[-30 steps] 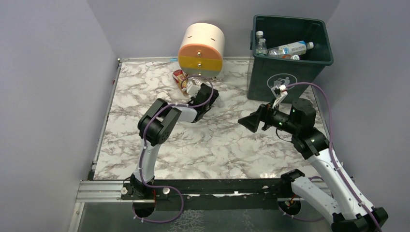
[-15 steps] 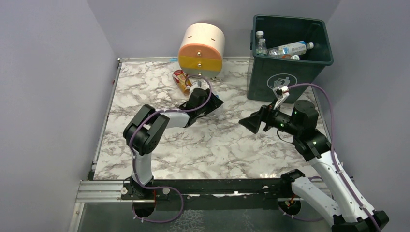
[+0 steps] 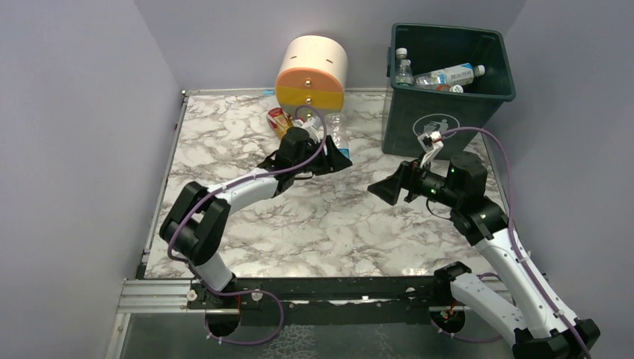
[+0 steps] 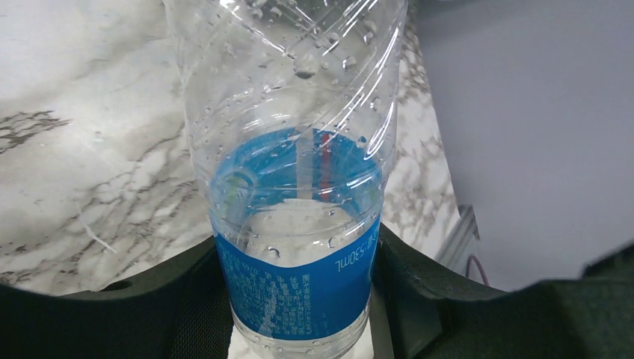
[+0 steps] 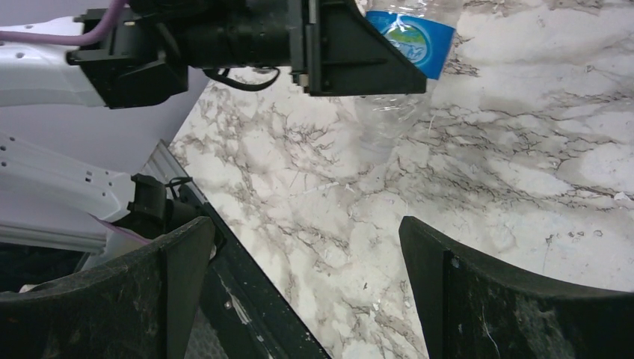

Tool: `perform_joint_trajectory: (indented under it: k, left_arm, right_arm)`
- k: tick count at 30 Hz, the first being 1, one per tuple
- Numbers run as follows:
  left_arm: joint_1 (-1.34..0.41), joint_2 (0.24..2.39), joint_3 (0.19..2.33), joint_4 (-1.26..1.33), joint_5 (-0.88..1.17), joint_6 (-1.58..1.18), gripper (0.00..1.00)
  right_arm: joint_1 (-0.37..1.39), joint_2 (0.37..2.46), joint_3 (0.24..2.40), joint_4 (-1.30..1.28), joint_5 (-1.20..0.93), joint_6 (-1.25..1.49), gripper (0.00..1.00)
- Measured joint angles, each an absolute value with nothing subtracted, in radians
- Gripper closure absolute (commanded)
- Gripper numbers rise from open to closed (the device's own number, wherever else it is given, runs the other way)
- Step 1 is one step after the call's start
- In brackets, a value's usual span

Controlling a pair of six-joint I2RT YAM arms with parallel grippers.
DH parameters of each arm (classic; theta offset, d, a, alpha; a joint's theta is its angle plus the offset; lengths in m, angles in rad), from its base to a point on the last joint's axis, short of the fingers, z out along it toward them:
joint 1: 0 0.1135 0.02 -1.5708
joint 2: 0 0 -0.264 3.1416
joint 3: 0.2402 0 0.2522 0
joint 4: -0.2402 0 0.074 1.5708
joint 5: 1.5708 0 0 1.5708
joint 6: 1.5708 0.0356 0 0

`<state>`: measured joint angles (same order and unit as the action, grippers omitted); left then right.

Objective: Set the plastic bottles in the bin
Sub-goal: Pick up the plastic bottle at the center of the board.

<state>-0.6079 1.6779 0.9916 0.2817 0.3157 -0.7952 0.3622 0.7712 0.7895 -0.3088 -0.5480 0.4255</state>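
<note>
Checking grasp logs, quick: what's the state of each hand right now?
Left hand: closed on a clear blue-labelled bottle.
Right hand: open, holding nothing.

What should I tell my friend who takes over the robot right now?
Left fingers: shut on a clear blue-label bottle, near the drawer unit.
Right fingers: open, empty, above the table.
Done: several bottles lie in the bin.
Left to do: carry the held bottle to the bin, then fetch the red-and-gold item lying by the drawer unit.
</note>
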Motion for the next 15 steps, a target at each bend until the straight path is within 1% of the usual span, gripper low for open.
perform_joint_trajectory:
  k: [5,8,15]
  left_arm:
    - [-0.608,1.563,0.976,0.229,0.419,-0.736,0.43]
    - [-0.608,1.492,0.963,0.197,0.472,-0.706,0.42]
    - [-0.608,1.359,0.931,0.155,0.580,-0.656,0.42]
  right_arm:
    - [0.362,0.795,0.807,-0.309,-0.548,0.426,0.02]
    - [0.362,0.814,0.827,-0.308,-0.548,0.426,0.00]
    - [0.362,0.847,0.877,-0.287,-0.553,0.438,0.01]
